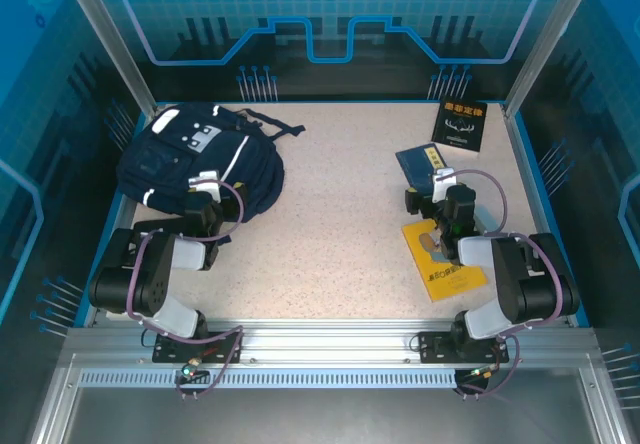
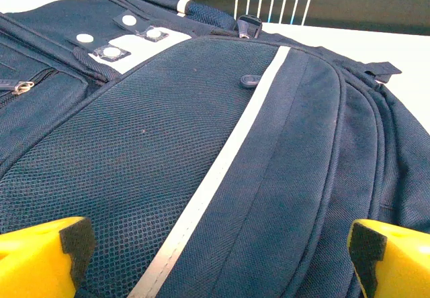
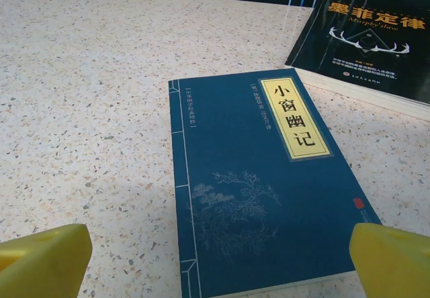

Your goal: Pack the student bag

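The navy student bag [image 1: 190, 154] lies flat at the back left of the table, white stripes and top patch showing; its mesh front [image 2: 168, 157] is close under the left wrist camera. My left gripper [image 1: 205, 186] sits at the bag's near edge, open, its yellow fingertips [image 2: 40, 254] wide apart over the fabric. My right gripper [image 1: 436, 192] hovers open just short of a flat dark-blue book [image 3: 262, 184], which also shows in the top view [image 1: 418, 161]. Nothing is held by either gripper.
A black book [image 1: 461, 125] lies at the back right, seen too in the right wrist view [image 3: 376, 43]. A yellow book [image 1: 445, 260] lies under the right arm near the front. Blue walls ring the speckled table [image 1: 330, 204].
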You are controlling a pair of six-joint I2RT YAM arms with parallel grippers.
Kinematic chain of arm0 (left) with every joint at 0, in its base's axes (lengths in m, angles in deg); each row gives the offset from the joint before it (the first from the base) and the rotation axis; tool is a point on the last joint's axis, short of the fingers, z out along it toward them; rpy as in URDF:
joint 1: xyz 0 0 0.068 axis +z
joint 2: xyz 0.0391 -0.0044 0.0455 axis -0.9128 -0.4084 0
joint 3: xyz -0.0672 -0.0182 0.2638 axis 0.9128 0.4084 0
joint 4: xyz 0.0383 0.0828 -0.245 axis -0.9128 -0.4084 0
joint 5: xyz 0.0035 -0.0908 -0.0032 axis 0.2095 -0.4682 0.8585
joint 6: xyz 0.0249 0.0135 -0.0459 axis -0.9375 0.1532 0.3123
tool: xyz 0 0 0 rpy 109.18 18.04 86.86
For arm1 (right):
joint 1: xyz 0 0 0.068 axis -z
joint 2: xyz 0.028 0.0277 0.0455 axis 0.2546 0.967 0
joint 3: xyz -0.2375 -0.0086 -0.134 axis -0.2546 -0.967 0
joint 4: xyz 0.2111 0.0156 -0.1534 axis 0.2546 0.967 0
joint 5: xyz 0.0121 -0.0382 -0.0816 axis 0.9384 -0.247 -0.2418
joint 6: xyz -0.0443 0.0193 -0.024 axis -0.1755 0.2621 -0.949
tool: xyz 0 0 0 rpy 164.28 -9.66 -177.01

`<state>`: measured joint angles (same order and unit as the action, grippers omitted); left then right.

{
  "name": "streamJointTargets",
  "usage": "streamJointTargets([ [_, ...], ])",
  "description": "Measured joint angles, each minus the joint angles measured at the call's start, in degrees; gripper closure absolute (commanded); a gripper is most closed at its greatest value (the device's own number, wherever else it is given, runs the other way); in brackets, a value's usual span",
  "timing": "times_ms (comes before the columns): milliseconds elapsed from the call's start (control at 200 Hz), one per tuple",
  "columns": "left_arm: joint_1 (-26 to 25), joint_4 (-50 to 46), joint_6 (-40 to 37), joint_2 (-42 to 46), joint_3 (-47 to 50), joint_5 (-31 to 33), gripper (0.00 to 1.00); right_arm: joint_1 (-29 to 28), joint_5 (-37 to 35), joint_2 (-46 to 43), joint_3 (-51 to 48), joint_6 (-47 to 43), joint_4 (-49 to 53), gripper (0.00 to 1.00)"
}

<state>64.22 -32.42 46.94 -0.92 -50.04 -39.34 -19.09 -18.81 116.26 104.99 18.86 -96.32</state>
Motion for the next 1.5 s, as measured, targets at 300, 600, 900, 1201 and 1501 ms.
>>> streamJointTargets([
  [300,0.0,0.0,0.0,0.0,0.0,0.0,0.01,0.0,0.0,0.0,0.0,0.0,0.0,0.00],
  [600,0.0,0.0,0.0,0.0,0.0,-0.2,0.01,0.0,0.0,0.0,0.0,0.0,0.0,0.00],
  [900,0.0,1.0,0.0,1.9,1.8,0.2,0.01,0.0,-0.3,-4.0,1.5,0.0,6.8,0.00],
  [1201,-0.1,-20.4,5.2,21.9,-3.4,3.7,0.01,-2.2,-4.4,-16.4,15.6,6.0,29.8,0.00],
  [1501,-0.3,-52.3,20.0,17.9,-30.6,-0.2,0.01,-3.7,2.7,-9.5,36.5,19.0,55.8,0.07],
])
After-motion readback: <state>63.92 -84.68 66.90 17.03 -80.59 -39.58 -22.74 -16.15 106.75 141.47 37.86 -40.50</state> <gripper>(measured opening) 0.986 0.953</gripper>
